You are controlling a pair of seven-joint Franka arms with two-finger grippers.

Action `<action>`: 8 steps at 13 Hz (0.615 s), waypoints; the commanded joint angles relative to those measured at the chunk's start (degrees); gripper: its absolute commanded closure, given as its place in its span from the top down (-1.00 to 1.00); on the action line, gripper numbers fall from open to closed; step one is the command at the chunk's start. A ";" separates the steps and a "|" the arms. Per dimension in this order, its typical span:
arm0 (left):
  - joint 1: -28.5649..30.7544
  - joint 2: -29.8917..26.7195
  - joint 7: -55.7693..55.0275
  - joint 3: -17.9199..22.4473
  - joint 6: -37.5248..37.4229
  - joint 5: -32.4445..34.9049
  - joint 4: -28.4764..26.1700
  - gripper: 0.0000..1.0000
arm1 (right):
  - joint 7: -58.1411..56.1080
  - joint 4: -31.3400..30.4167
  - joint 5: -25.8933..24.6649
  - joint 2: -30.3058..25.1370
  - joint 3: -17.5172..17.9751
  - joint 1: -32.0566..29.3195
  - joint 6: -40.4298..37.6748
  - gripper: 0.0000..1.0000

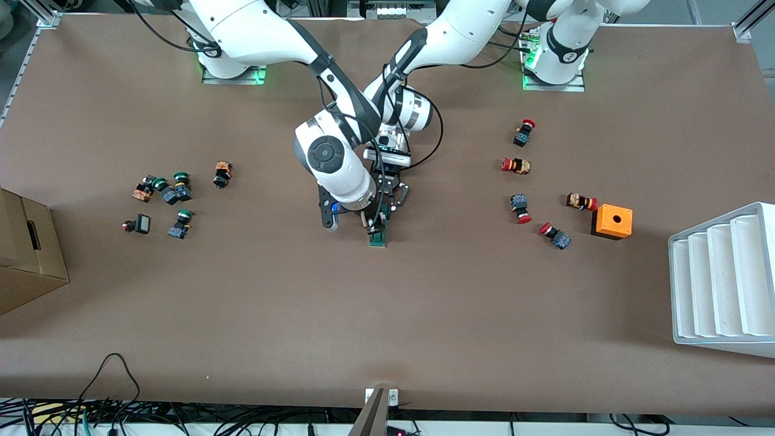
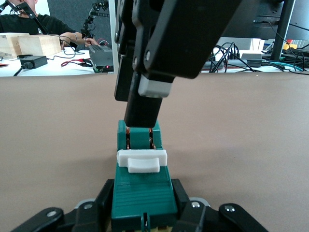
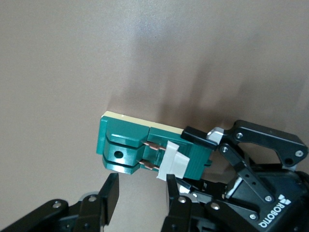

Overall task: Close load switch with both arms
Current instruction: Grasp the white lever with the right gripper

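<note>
The dark-green load switch (image 1: pixel 379 235) lies on the brown table near the middle, with its white piece (image 2: pixel 142 161) across the ribbed top. My left gripper (image 1: pixel 388 203) is shut on one end of the switch (image 2: pixel 143 191), its fingers (image 2: pixel 108 195) pressed against both sides. My right gripper (image 1: pixel 369 224) is open and hangs over the switch's other end. In the right wrist view its fingertips are both on the same side of the switch (image 3: pixel 126 145), with one fingertip (image 3: pixel 173 189) beside the white piece. In the left wrist view a right finger (image 2: pixel 142 108) reaches down to the copper contacts.
Several red-capped push buttons (image 1: pixel 516 165) and an orange box with a hole (image 1: pixel 612 221) lie toward the left arm's end, beside a white ribbed tray (image 1: pixel 723 281). Green-capped push buttons (image 1: pixel 177 188) and a cardboard box (image 1: pixel 27 254) are toward the right arm's end.
</note>
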 commanded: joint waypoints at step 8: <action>-0.19 1.02 -1.46 0.58 -0.28 1.55 0.91 -0.05 | 2.41 -6.30 -1.27 -2.57 0.05 1.82 3.65 -0.05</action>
